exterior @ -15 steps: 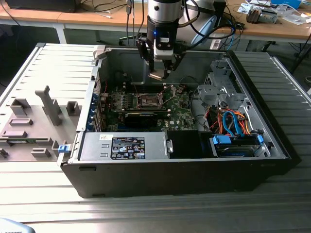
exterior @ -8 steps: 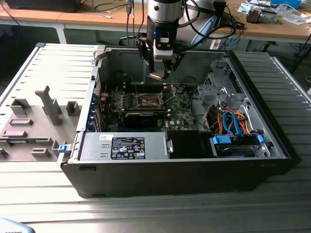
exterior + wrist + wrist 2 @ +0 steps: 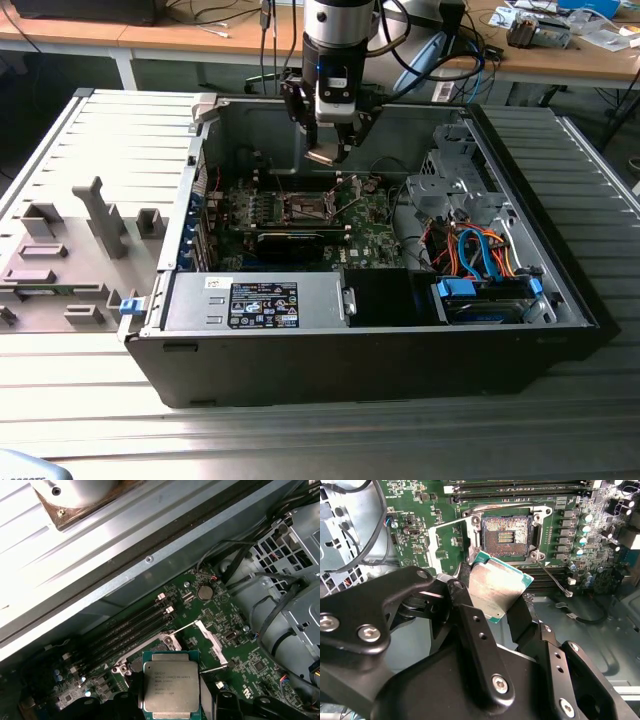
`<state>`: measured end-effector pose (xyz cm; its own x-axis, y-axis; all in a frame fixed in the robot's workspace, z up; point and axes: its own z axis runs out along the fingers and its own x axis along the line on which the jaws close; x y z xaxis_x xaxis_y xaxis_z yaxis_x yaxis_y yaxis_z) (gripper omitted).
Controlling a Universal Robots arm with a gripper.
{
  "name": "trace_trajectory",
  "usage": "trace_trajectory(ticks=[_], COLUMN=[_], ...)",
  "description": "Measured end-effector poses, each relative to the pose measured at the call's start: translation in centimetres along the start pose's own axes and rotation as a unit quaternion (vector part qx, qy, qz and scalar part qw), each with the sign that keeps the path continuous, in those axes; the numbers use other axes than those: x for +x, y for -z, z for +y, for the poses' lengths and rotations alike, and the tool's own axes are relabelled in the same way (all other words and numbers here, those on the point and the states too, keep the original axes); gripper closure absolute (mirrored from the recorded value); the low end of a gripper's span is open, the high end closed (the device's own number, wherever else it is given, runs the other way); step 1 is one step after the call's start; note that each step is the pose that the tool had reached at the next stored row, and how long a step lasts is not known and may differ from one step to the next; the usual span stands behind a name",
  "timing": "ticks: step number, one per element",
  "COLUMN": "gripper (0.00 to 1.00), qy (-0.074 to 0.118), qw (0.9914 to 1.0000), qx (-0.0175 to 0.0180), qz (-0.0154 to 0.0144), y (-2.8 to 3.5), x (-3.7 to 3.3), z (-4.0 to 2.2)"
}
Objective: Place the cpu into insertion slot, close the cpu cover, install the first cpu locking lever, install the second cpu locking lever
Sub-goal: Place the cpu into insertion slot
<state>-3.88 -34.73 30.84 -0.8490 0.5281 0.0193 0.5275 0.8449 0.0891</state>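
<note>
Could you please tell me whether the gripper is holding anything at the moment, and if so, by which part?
The gripper holds the cpu, pinched by two opposite side edges, with its metal top left bare.

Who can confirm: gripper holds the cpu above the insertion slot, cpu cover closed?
Not quite. The gripper does hold the cpu above the insertion slot, but the cpu cover stands open beside the slot, not closed; the second wrist view shows it.
</note>
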Motion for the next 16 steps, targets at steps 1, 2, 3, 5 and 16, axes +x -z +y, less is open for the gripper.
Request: trace_trajectory(ticks=[1,2,3,5,16], gripper=[0.46,0.46,0.46,0.46,0.46], qy=[0.000,-0.001,-0.002,-0.003,-0.010], qw=[1.00000,1.00000,1.00000,0.99999,0.99994], qx=[0.0000,0.0000,0.0000,0.0000,-0.0002], qz=[-0.0001,-0.0001,-0.0002,-0.0003,-0.0009], y=[0.00,0.00,-0.01,-0.01,-0.03], x=[0.00,0.00,0.00,0.00,0.00], z=[0.00,0.00,0.00,0.00,0.00])
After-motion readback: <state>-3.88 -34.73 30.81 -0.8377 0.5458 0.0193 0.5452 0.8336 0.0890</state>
